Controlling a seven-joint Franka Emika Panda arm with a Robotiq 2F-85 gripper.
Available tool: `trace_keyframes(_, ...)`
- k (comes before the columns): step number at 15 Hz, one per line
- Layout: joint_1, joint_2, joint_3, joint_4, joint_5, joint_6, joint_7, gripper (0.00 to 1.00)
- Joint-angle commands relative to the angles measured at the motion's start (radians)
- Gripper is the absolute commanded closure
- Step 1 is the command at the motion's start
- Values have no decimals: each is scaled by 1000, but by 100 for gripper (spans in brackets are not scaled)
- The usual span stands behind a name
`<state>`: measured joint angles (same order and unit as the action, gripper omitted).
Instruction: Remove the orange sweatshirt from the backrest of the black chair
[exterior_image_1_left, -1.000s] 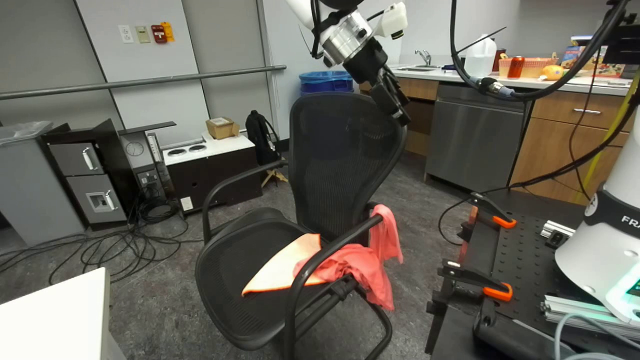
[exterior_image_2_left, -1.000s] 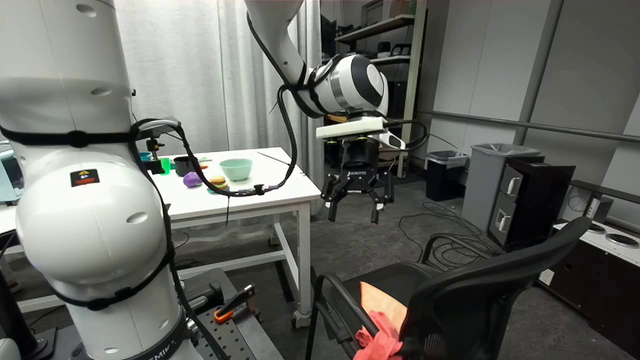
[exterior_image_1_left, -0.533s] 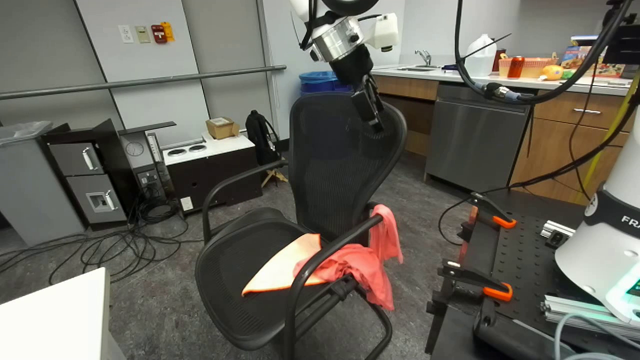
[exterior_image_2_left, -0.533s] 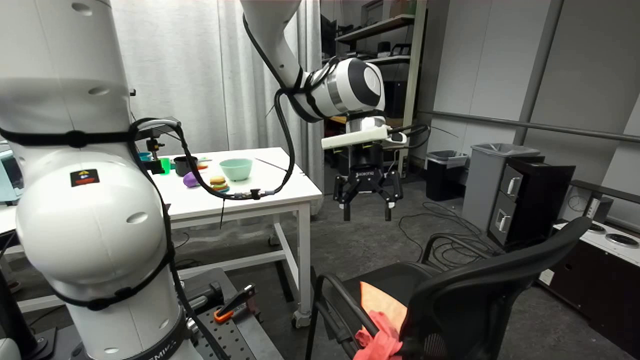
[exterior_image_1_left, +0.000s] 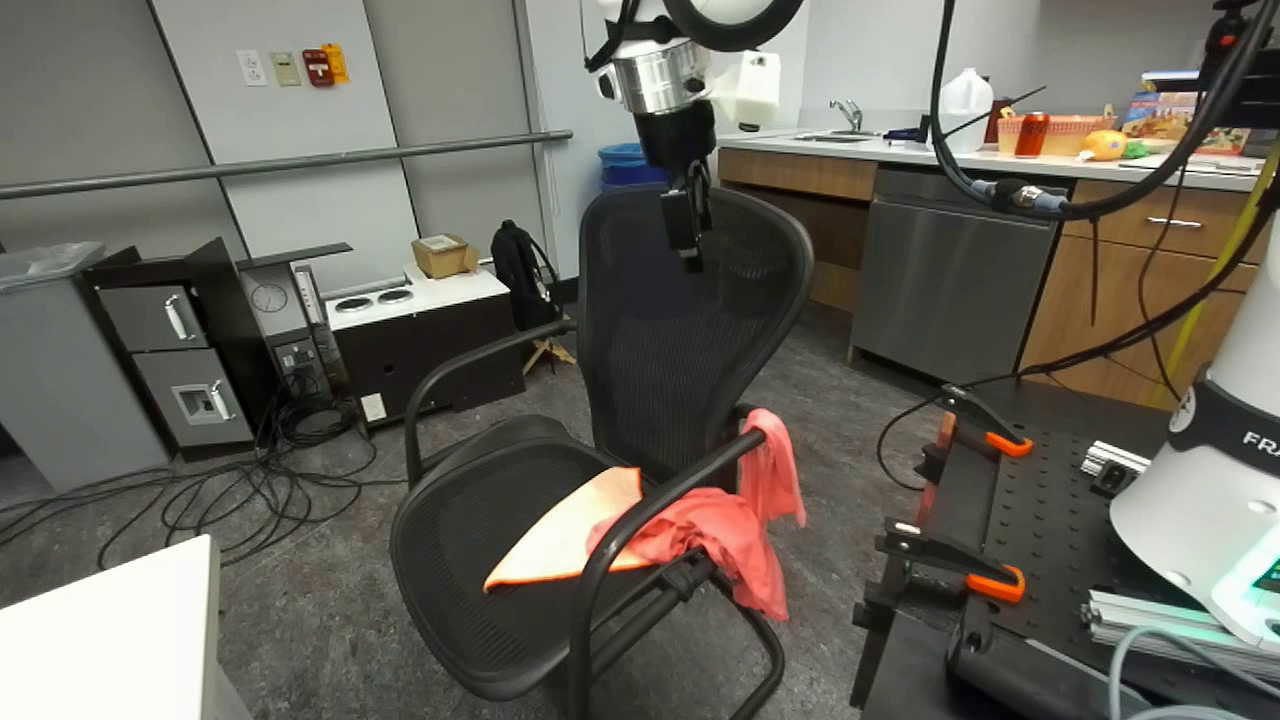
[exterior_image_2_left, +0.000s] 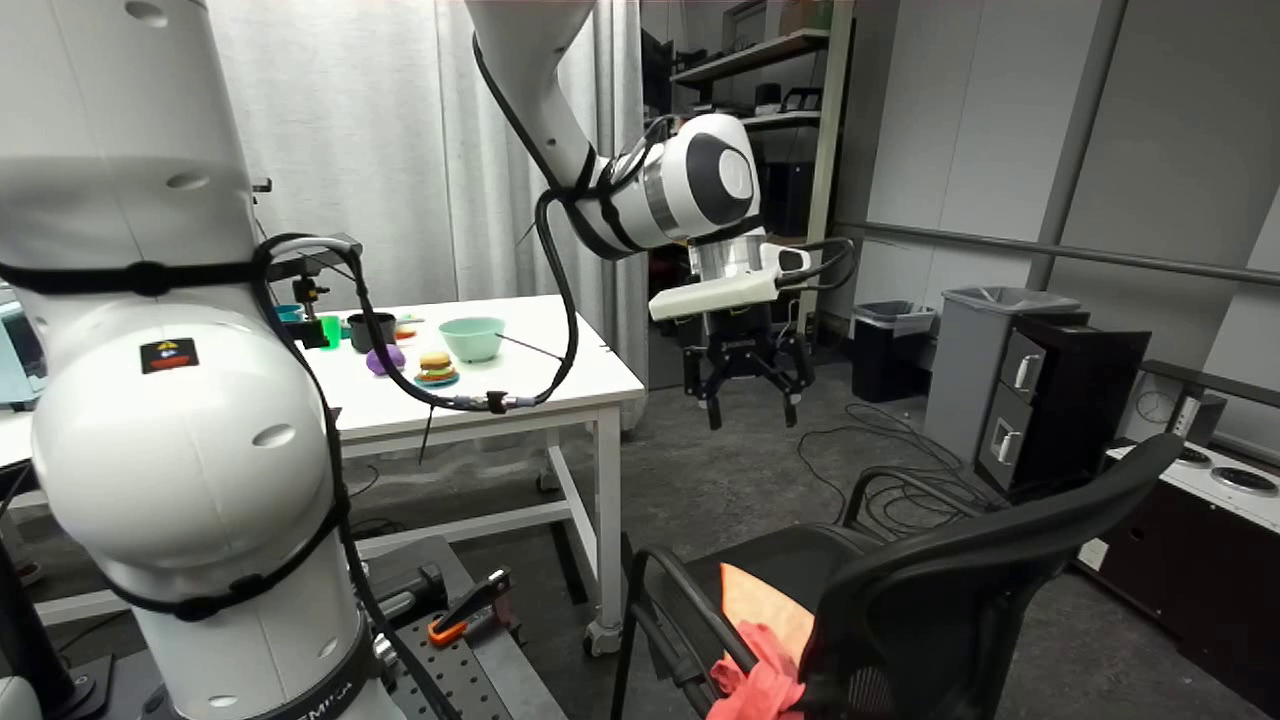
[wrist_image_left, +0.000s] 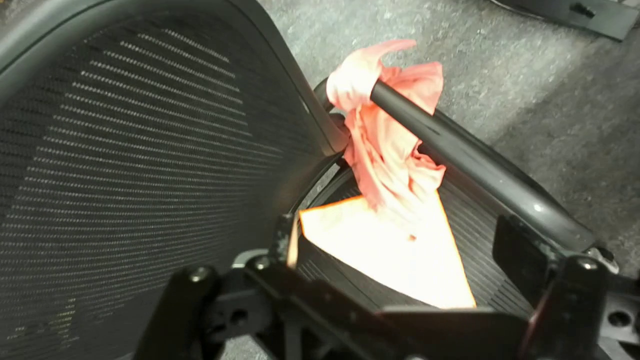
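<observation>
The orange cloth is not on the backrest. Its crumpled coral part (exterior_image_1_left: 720, 535) drapes over one armrest (exterior_image_1_left: 692, 472) of the black chair, and a flat pale orange part (exterior_image_1_left: 575, 530) lies on the seat. The cloth also shows in an exterior view (exterior_image_2_left: 758, 680) and in the wrist view (wrist_image_left: 382, 145). The chair's mesh backrest (exterior_image_1_left: 690, 350) is bare. My gripper (exterior_image_1_left: 690, 262) (exterior_image_2_left: 752, 413) is open and empty, pointing down, high above the seat and apart from the cloth. In the wrist view the spread fingers (wrist_image_left: 402, 242) frame the pale part, with the backrest at left.
A white table (exterior_image_2_left: 540, 395) with a green bowl (exterior_image_2_left: 472, 339) and toys stands beside the chair. A black base table (exterior_image_1_left: 1060, 500) with orange clamps stands on the robot's side. A toy kitchen (exterior_image_1_left: 425, 345) and loose cables (exterior_image_1_left: 270, 500) are on the floor behind.
The arm has swung sideways: my gripper moved left across the backrest in an exterior view, and right and slightly up in an exterior view. The cloth and chair have not moved.
</observation>
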<state>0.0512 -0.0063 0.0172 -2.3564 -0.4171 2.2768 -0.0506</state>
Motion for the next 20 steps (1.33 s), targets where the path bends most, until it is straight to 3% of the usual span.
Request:
trace_keyframes(1,-18,-43,-5,-61,-27,127,22,0)
trace_keyframes(8,-28,-46,-8,-91,-28,210,33,0)
trace_keyframes(20,-23,-11,-1,-58,-4,178,14,0)
